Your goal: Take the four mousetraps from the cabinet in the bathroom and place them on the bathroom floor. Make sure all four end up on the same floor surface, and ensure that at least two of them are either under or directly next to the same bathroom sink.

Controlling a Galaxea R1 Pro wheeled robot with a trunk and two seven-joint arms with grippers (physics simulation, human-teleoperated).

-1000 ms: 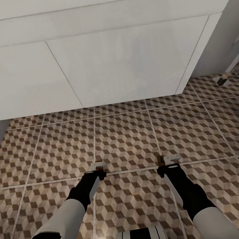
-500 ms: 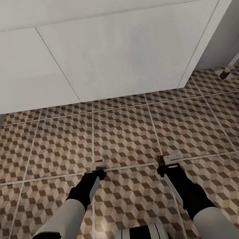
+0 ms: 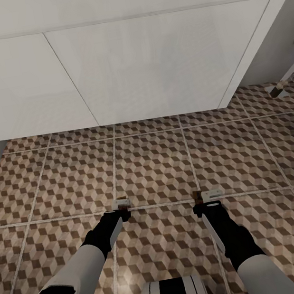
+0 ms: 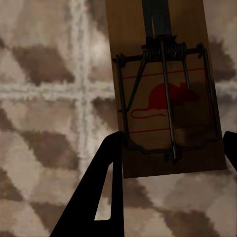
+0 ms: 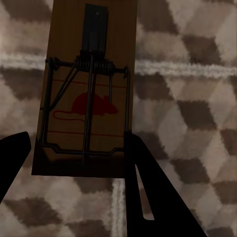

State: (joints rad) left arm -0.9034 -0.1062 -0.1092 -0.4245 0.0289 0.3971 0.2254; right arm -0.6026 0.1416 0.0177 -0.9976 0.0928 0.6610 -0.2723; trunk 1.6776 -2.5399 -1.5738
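Two mousetraps held low over the bathroom floor [image 3: 155, 165], before the white vanity [image 3: 152, 69].

One mousetrap [image 4: 165, 94] is clamped between the left gripper [image 4: 173, 148] fingers; another mousetrap [image 5: 89, 94] is gripped likewise by the right gripper [image 5: 76, 148].

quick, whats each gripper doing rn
Left gripper: shut on a mousetrap, above the bathroom floor.
Right gripper: shut on another mousetrap.
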